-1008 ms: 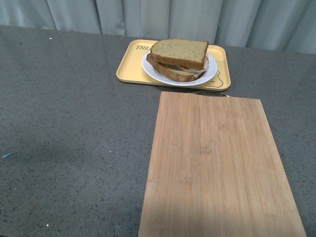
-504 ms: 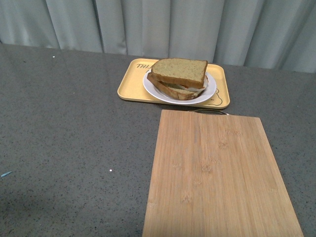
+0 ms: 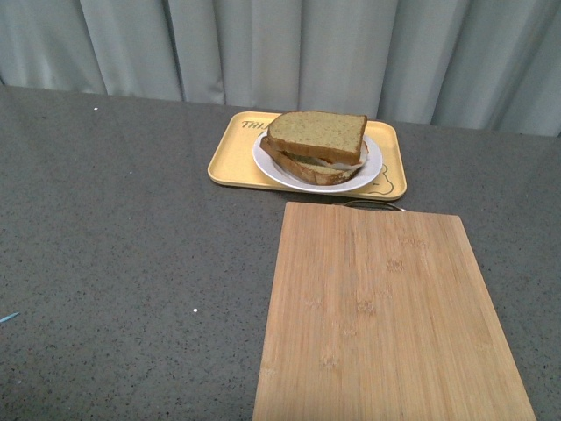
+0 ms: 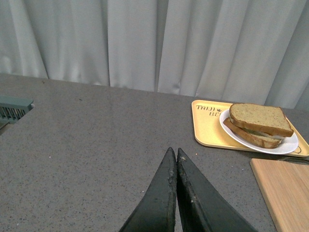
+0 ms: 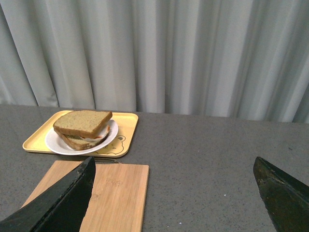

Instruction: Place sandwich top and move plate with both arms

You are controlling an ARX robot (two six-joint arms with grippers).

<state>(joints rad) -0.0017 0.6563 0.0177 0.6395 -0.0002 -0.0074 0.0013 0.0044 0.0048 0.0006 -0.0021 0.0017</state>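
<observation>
Nothing on your counter (image 3: pixel 131 246) has shifted; only the front view tilted. Your left fingers (image 4: pixel 175 155) are pressed together, right fingers (image 5: pixel 91 166) spread wide, both empty. Sandwich top (image 3: pixel 317 135) caps the egg slice, askew, on the plate (image 3: pixel 372 168) in the yellow tray (image 3: pixel 230 158), beyond the cutting board (image 3: pixel 377 316).

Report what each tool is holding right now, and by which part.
Nothing is held. The left tool is shut on empty air above the grey table; the right tool is open and empty. The tan bread slice rests atop the sandwich.

Soft even light; sharp, glare-free
</observation>
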